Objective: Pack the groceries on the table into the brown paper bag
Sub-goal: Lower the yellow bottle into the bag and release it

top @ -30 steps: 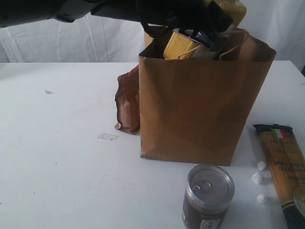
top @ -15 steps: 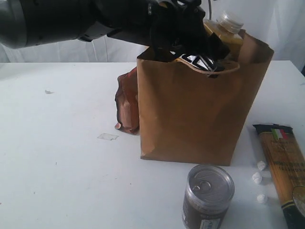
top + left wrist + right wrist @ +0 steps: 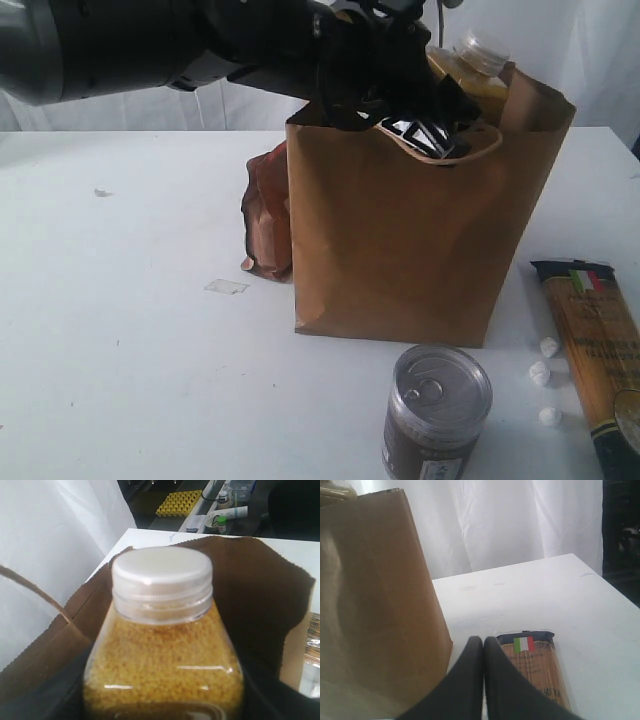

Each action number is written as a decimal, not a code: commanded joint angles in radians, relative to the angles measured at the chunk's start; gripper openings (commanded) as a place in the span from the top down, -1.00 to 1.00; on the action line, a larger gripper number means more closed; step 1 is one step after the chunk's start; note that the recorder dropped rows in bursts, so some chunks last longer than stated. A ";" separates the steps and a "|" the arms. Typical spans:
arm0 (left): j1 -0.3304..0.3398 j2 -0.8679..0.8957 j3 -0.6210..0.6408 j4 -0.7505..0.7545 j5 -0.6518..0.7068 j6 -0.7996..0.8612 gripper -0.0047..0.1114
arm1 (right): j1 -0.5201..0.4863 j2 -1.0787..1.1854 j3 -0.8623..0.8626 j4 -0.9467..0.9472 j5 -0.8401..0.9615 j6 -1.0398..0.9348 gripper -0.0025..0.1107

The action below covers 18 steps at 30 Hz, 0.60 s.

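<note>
- The yellow-grain bottle [image 3: 478, 62], grasped by the left claw [image 3: 432, 92], has been lowered into the brown paper bag's [image 3: 400, 240] mouth, at its far right corner.
- The right claw [image 3: 483, 650] is clenched and empty.
- An Italian flag is shown on the spaghetti packet [image 3: 536, 672]; its lettering cannot be read.

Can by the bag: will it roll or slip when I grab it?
The can stands upright on its flat base, so it probably won't roll unless tipped. Its smooth round wall may slip. It looks full, so likely heavy.
</note>
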 commanded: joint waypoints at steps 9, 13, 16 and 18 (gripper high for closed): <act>-0.003 -0.019 -0.019 -0.019 -0.025 0.000 -0.04 | 0.003 -0.002 -0.002 0.001 -0.002 0.000 0.96; -0.003 -0.019 -0.019 -0.019 -0.018 0.000 -0.04 | 0.003 -0.002 -0.002 0.001 -0.002 0.000 0.96; -0.001 -0.019 -0.019 0.003 -0.010 0.005 -0.04 | 0.003 -0.002 -0.002 0.001 -0.002 0.000 0.96; 0.012 -0.019 -0.019 0.037 -0.001 0.005 -0.04 | 0.003 -0.002 -0.002 0.001 -0.002 0.000 0.96</act>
